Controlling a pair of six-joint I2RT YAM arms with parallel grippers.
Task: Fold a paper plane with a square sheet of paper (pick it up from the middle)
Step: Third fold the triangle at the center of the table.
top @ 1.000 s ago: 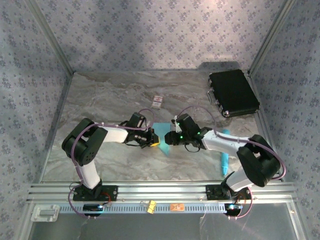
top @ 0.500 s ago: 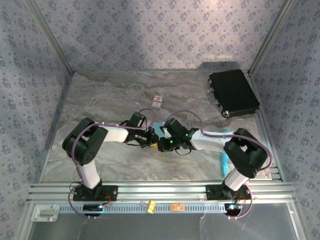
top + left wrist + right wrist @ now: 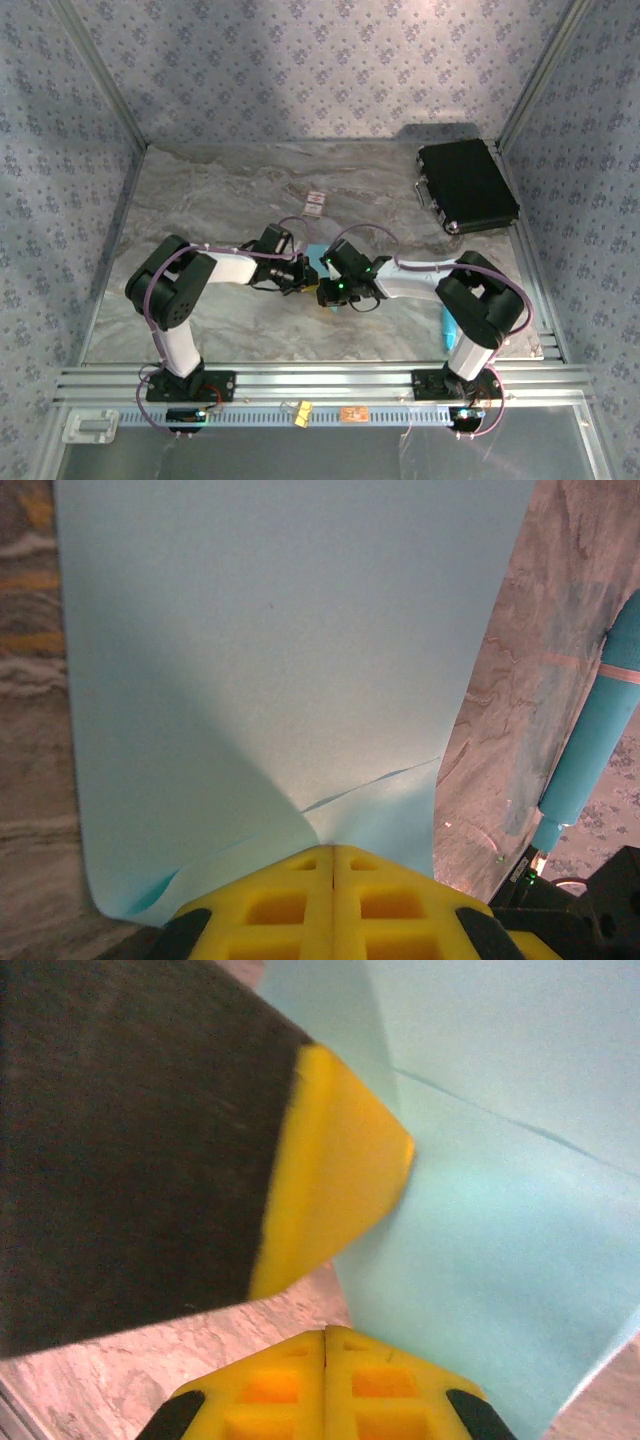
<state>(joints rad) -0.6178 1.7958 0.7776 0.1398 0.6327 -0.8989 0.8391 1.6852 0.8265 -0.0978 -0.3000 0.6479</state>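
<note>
A: Where's the square sheet of paper (image 3: pixel 280 660)?
B: Mid table (image 3: pixel 200 200), btwn both arms. Left end effector (image 3: pixel 333 855) fully closed, pinching the sheet's near edge. Sheet fans out to 12 o'clock in left wrist view.
A: Right end effector (image 3: pixel 325 1338)?
B: Also closed flat, empty, just beside the sheet's edge, sheet at its 1–3 o'clock. In top view it sits at 4 o'clock of the left one.
A: Handling?
B: V. light, thin, floppy. Creases & tears easily, slick btwn pads. Buckle + crease line by left pinch. Best hold: mid of an edge, gentle, no pulling apart.
</note>
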